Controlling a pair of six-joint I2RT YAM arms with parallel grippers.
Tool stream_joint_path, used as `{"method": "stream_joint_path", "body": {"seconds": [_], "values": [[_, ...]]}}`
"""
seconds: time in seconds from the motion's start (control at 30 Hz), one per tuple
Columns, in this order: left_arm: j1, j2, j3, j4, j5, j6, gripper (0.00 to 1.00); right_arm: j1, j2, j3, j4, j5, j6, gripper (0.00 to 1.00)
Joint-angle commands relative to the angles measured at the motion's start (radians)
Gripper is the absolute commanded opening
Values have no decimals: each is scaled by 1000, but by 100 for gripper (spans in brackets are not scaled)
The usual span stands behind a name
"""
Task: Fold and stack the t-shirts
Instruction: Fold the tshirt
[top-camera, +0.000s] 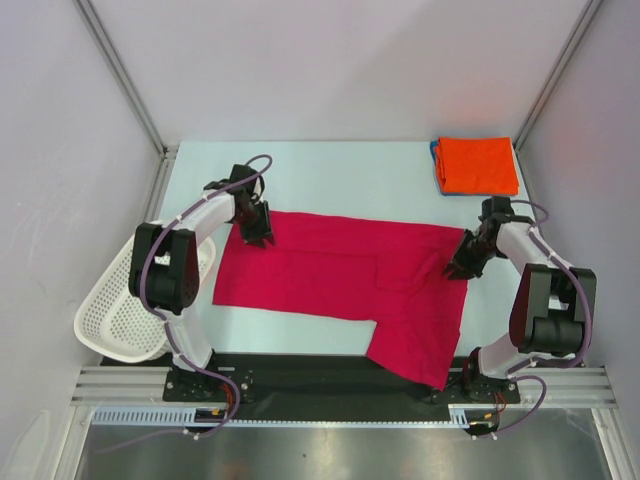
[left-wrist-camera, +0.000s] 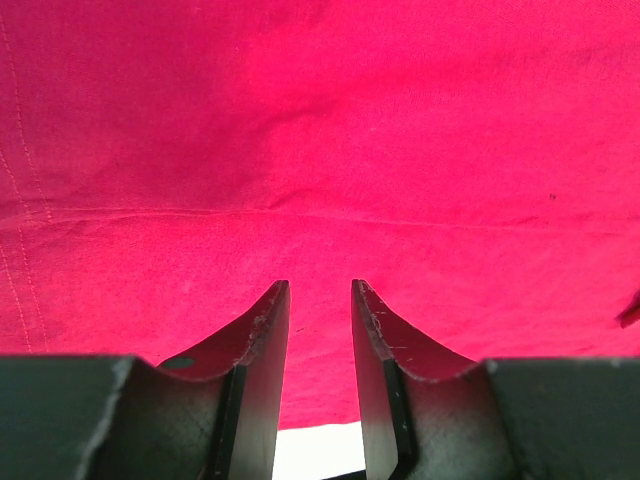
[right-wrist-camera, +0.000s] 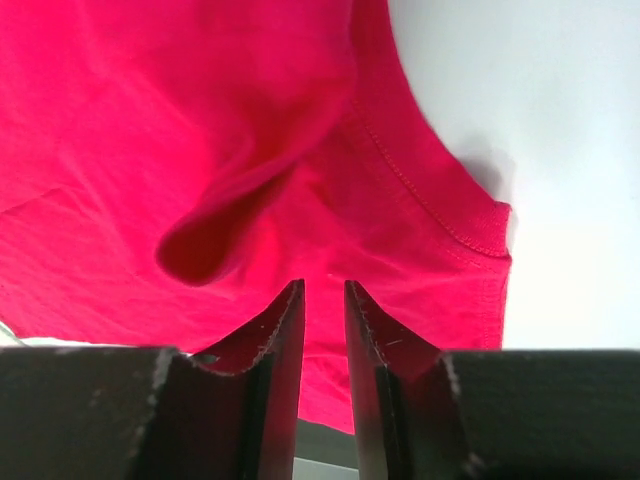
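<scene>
The crimson t-shirt (top-camera: 340, 270) lies spread across the middle of the table, with one part hanging toward the near edge. My left gripper (top-camera: 257, 238) is at its far left edge, jaws part open and holding nothing. The cloth (left-wrist-camera: 320, 130) fills the left wrist view beyond the gripper (left-wrist-camera: 320, 285). My right gripper (top-camera: 456, 268) is at the shirt's right edge and holds nothing. In the right wrist view the gripper (right-wrist-camera: 323, 283) is empty above the cloth (right-wrist-camera: 200, 120), which puckers into a raised fold just ahead. The folded orange t-shirt (top-camera: 478, 165) lies at the back right, with a blue t-shirt's edge (top-camera: 436, 158) showing under it.
A white perforated basket (top-camera: 125, 305) hangs off the table's left edge beside the left arm. Bare light table (top-camera: 340, 175) lies behind the crimson shirt. Grey walls with metal frame posts close in both sides.
</scene>
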Motion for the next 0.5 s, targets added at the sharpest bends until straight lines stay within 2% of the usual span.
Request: {"method": "stream_joint_path", "body": {"seconds": [0.0, 0.13, 0.33, 0.47], "values": [[6, -36, 37, 3, 26, 25, 36, 12, -12, -27, 94, 23, 29, 28], [6, -29, 51, 0, 29, 26, 36, 38, 54, -9, 171, 9, 49, 29], [7, -24, 49, -4, 27, 29, 36, 69, 138, 22, 220, 0, 67, 37], [12, -24, 49, -6, 29, 31, 36, 76, 161, 54, 225, 23, 69, 39]]}}
